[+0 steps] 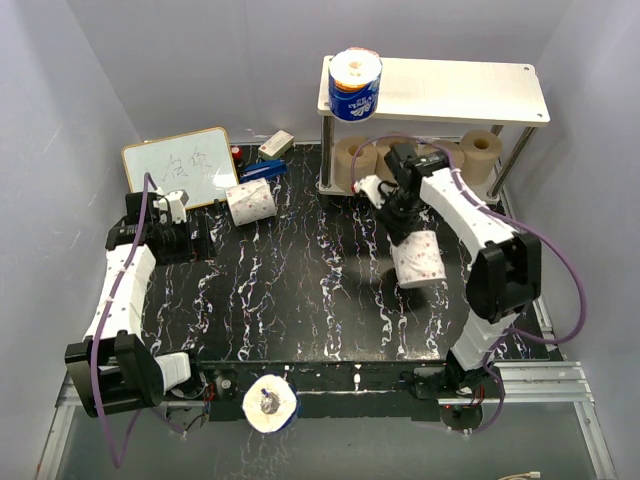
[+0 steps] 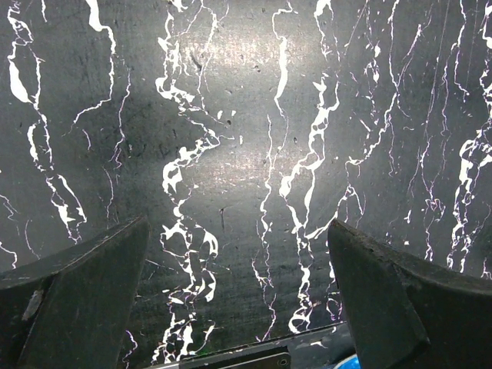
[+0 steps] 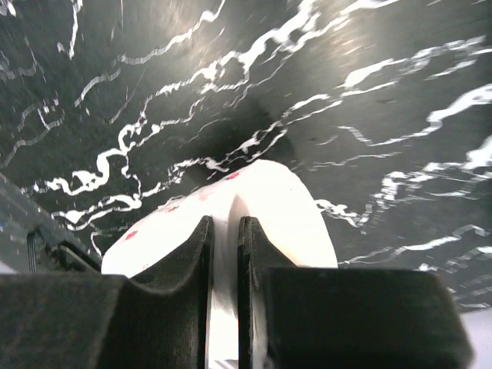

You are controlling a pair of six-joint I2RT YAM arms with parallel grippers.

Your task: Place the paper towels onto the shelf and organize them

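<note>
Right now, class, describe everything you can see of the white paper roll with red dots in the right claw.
The white cylindrical paper roll with small red dots looks soft and unwrapped. It sits tilted over the black white-veined table, right of centre. The right claw is shut on its wall, with paper pinched between the jaws. Whether it touches the table is unclear.

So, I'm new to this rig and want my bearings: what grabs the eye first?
The right pincer is shut on a white roll, right of the table's middle. Behind it, a blue roll stands atop the shelf, tan rolls lined up below.
</note>
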